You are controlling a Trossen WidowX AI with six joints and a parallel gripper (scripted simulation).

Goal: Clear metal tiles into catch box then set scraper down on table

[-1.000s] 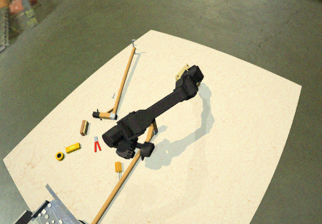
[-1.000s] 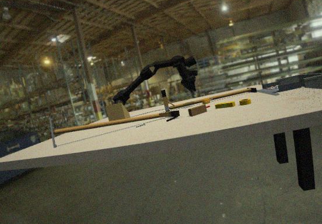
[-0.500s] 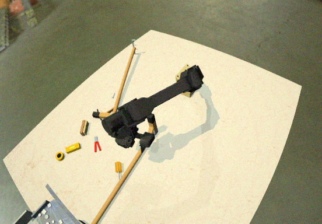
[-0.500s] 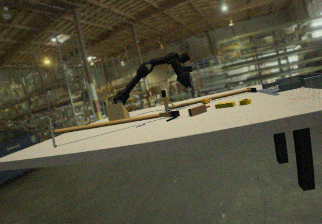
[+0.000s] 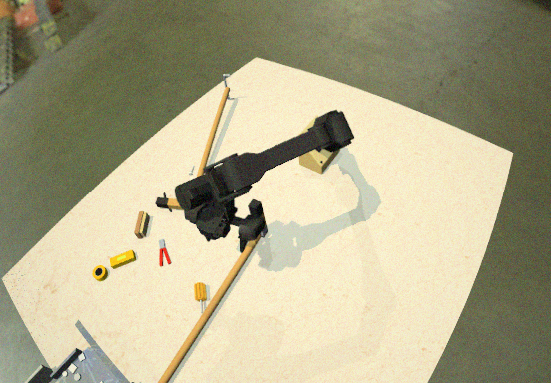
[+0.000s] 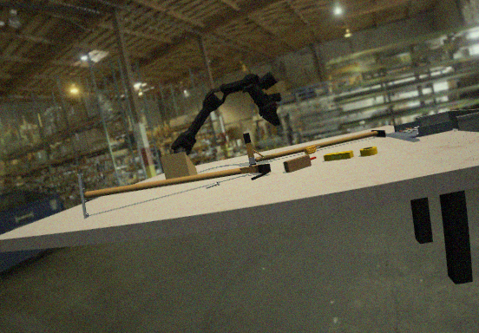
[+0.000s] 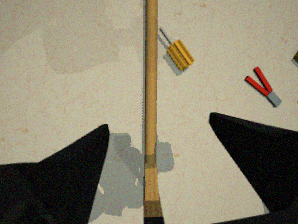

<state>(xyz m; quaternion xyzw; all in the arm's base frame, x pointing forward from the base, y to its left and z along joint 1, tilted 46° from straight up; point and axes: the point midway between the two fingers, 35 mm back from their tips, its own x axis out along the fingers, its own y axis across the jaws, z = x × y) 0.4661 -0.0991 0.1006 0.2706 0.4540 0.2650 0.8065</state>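
Observation:
The long scraper (image 5: 210, 309) (image 6: 321, 144) (image 7: 150, 90) lies flat on the table, its wooden handle running toward the steel bench plate (image 5: 102, 366) (image 6: 403, 135) at the table's corner. Small pale metal tiles (image 5: 73, 369) lie on the plate. The dark catch box (image 5: 37, 375) (image 6: 438, 123) stands at the plate's far end. My gripper (image 5: 252, 229) (image 6: 271, 113) (image 7: 159, 123) is open and empty. It hangs above the near end of the scraper's handle, one finger on each side, not touching it.
A second long wooden-handled tool (image 5: 212, 132) (image 6: 165, 183) lies to the left. A yellow-handled screwdriver (image 5: 200, 291) (image 7: 179, 55), red pliers (image 5: 161, 254) (image 7: 260, 87), a yellow level (image 5: 122, 258), a tape roll (image 5: 100, 272) and a wooden block (image 5: 142, 224) lie nearby.

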